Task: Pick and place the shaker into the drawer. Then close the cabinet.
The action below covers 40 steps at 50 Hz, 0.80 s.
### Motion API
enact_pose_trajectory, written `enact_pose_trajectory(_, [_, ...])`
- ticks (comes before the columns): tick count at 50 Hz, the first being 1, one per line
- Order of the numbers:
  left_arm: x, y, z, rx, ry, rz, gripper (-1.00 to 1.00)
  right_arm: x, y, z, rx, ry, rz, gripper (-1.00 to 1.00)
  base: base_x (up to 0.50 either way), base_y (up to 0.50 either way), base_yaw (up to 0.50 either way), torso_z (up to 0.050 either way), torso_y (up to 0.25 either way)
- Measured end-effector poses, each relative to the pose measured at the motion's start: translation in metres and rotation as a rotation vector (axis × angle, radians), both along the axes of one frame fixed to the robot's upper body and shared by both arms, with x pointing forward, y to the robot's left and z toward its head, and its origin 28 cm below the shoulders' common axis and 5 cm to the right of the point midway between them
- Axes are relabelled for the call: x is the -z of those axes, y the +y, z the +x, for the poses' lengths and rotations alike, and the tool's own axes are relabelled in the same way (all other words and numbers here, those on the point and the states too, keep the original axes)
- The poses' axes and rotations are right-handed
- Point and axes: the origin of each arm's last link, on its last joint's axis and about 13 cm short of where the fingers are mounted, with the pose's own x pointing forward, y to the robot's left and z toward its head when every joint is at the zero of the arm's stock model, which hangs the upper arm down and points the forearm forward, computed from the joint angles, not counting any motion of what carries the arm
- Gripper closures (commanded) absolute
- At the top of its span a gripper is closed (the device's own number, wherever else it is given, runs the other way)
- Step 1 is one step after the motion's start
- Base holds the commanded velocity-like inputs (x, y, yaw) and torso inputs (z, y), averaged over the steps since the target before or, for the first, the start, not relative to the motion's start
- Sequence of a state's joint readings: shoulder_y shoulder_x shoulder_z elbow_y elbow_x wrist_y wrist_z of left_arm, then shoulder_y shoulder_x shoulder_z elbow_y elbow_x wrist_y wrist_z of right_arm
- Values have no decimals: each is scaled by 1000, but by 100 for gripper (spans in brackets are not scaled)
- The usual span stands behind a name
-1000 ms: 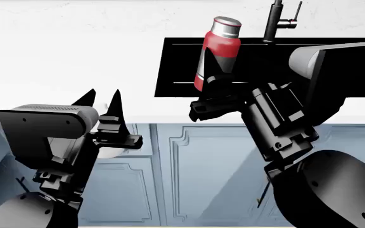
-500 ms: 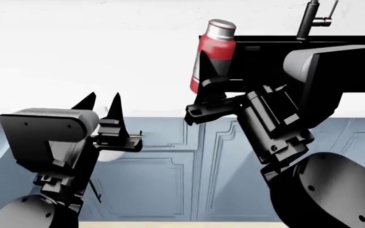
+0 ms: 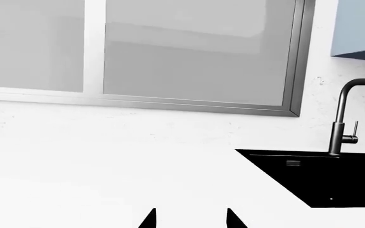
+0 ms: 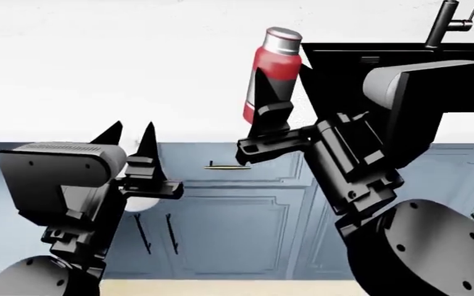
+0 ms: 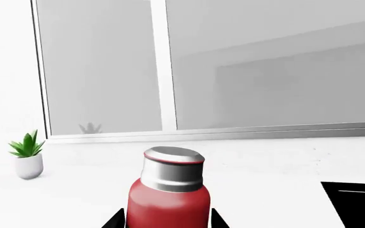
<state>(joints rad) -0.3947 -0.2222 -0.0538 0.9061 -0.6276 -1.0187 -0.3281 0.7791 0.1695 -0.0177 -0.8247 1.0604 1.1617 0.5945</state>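
The pick looks done, the one shaker (image 4: 270, 71) clamped in the right gripper (image 4: 263, 102) above the table (image 4: 97, 74) left of the one sink (image 4: 369, 61), the left gripper (image 4: 130, 137) apart and holding a white object, while placing in the unseen drawer and closing remain.
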Motion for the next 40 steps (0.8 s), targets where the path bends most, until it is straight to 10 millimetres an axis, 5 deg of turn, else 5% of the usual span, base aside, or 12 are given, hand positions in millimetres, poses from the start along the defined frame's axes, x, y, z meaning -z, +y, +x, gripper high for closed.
enact_pose_trajectory(40, [5, 0, 0, -4, 5, -1, 100, 5, 2, 0, -3, 2, -18, 100, -36, 500, 0, 0, 0])
